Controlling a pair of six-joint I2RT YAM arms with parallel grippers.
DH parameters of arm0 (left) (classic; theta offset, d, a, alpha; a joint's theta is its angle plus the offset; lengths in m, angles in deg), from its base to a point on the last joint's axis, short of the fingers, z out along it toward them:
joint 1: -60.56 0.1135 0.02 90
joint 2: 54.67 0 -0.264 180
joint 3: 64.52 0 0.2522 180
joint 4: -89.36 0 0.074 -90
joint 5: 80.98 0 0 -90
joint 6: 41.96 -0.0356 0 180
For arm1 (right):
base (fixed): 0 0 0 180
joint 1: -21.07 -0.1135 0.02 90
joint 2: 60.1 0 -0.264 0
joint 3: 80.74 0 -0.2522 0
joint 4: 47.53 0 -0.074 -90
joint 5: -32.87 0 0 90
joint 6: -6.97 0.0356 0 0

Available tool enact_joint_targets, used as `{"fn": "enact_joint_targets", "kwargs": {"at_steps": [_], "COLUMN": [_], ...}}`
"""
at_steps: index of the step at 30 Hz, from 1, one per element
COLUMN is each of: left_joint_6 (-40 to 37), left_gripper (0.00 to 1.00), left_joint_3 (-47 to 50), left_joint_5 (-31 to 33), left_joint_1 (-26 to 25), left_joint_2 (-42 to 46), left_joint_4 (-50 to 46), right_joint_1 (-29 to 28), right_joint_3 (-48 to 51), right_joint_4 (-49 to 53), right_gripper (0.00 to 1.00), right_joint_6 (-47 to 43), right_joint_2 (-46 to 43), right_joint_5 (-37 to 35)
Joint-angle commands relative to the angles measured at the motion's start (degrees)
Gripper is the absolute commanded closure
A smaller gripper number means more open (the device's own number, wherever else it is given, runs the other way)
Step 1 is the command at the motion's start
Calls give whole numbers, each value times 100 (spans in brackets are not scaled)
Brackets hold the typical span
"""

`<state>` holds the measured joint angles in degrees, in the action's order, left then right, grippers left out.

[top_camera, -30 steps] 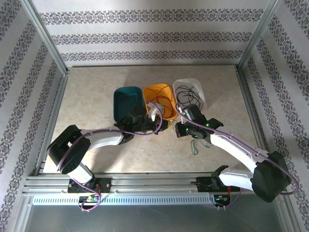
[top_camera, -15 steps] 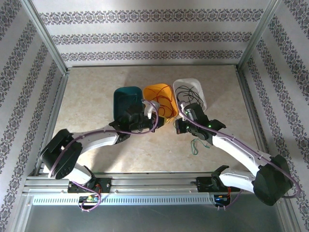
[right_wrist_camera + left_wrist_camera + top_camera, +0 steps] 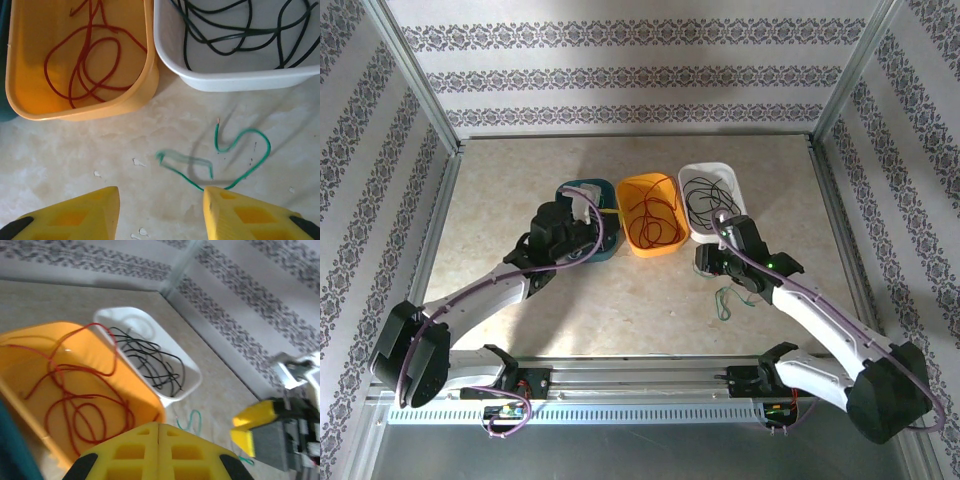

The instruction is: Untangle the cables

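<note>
Red cable (image 3: 82, 65): looped inside orange bin (image 3: 75, 115).
Black cable (image 3: 220, 37): coiled inside white bin (image 3: 225, 80), which stood just beside orange bin.
Green cable (image 3: 245, 150): lay loose on table (image 3: 75, 150) in front of white bin, just ahead of right gripper (image 3: 160, 210); one stretch blurred.
Right gripper: fingers parted, nothing between them.
Left gripper (image 3: 158, 440): fingers clenched together, empty; hung over teal bin (image 3: 570, 188), left of orange bin.
</note>
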<state>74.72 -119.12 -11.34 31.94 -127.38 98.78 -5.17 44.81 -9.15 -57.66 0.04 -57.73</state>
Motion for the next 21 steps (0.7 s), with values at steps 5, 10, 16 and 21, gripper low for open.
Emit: {"fn": "enact_joint_targets", "kwargs": {"at_steps": [5, 10, 16, 21], "left_joint_6": [186, 219, 268, 260], "left_gripper": [100, 100, 100, 100], "left_joint_3": [-179, -127, -109, -67], "left_joint_5": [-171, -131, -28, -6], "left_joint_1": [37, -127, -239, -249], "left_joint_2": [-279, -504, -613, -613], "left_joint_4": [203, 245, 313, 295], "right_joint_1": [188, 277, 658, 1186], "right_joint_3": [131, -27, -357, -420], "right_joint_4": [70, -13, 34, 43], "right_gripper": [51, 51, 51, 50], "right_joint_6": [149, 268, 440, 455], "right_joint_2": [262, 1152, 2000, 2272], "right_joint_5": [18, 67, -92, -162]}}
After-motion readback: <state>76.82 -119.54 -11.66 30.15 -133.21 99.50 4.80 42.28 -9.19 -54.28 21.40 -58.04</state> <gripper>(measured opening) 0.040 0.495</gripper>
